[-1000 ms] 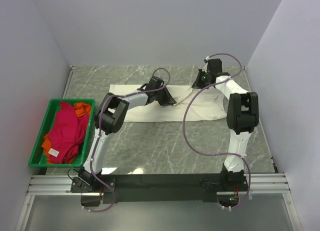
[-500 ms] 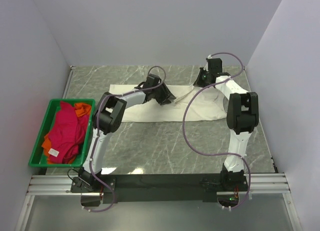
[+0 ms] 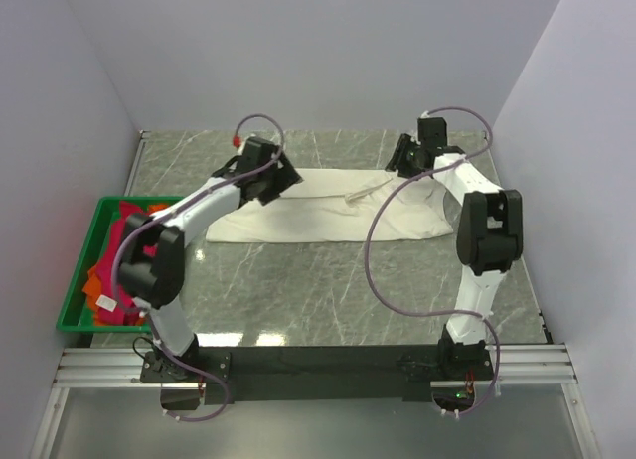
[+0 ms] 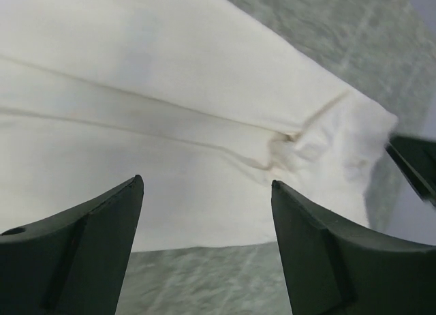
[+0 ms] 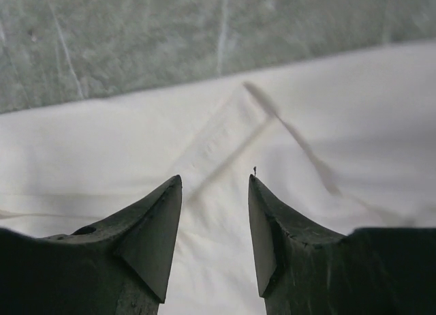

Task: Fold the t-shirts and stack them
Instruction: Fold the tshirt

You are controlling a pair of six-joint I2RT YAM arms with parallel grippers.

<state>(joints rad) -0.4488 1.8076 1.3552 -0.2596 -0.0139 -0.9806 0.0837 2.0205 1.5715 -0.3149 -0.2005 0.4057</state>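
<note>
Grey-veined marble table point(image 3: 328, 290), boxed in by plain pale walls point(image 3: 328, 52). Across its far half, a cream t-shirt point(image 3: 318, 219), lying flat as a long folded band from left to right.

Over the band's left end, the left gripper point(image 3: 286, 177). In the wrist view, left gripper point(image 4: 204, 240) spread wide with nothing between the jaws. Only the cream t-shirt point(image 4: 170, 103) below, with a rumpled corner off to the right and marble past it.

Over the band's right end, toward the far edge, the right gripper point(image 3: 402, 159). In its own view, right gripper point(image 5: 213, 192) parted to a narrower gap and holding nothing. Tips over the cream t-shirt point(image 5: 102, 151), whether touching it or held above it; hard to judge from this angle. Ahead of the tips, a diagonal crease in the cloth, then bare marble beyond the hem.

At the table's left edge, a green crate point(image 3: 78, 270) with a crimson-pink t-shirt point(image 3: 109, 260) heaped over an orange t-shirt point(image 3: 91, 282). Both partly hidden behind the left arm point(image 3: 149, 265), and well apart from the cream one.
</note>
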